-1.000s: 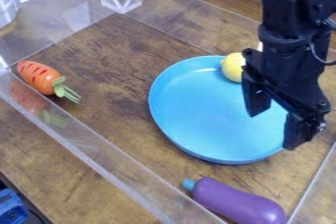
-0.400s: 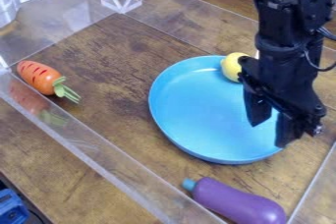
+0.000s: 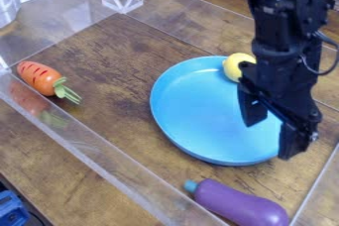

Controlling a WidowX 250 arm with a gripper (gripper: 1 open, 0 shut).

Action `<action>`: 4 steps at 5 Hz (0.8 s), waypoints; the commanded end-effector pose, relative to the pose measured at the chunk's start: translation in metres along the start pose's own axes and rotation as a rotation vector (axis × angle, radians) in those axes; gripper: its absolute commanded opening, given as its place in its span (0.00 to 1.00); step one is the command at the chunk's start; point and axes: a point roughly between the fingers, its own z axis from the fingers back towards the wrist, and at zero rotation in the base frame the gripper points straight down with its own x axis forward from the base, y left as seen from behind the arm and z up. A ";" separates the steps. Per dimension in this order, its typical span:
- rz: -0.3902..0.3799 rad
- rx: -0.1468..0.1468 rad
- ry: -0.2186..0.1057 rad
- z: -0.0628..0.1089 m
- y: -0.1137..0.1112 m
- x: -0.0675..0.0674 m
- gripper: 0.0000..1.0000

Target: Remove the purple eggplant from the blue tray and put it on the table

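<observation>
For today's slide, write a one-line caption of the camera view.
Open gripper above the blue tray; purple eggplant on the table, lemon on the tray, carrot left.

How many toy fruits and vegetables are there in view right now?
3. The carrot lies at the table's left side, the lemon on the blue tray's far rim partly behind the arm, the purple eggplant on the table near the front edge.

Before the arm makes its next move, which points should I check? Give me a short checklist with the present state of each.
1. Purple eggplant out of the blue tray: ok, it lies on the table in front of the tray.
2. Gripper open: ok.
3. Gripper holds nothing: ok.
4. Gripper clear of the eggplant: ok, apart, above the tray.
5. Lemon in the tray: ok.
6. Carrot untouched at the left wall: ok.
</observation>
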 end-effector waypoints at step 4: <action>-0.140 0.010 -0.077 0.017 -0.009 0.013 1.00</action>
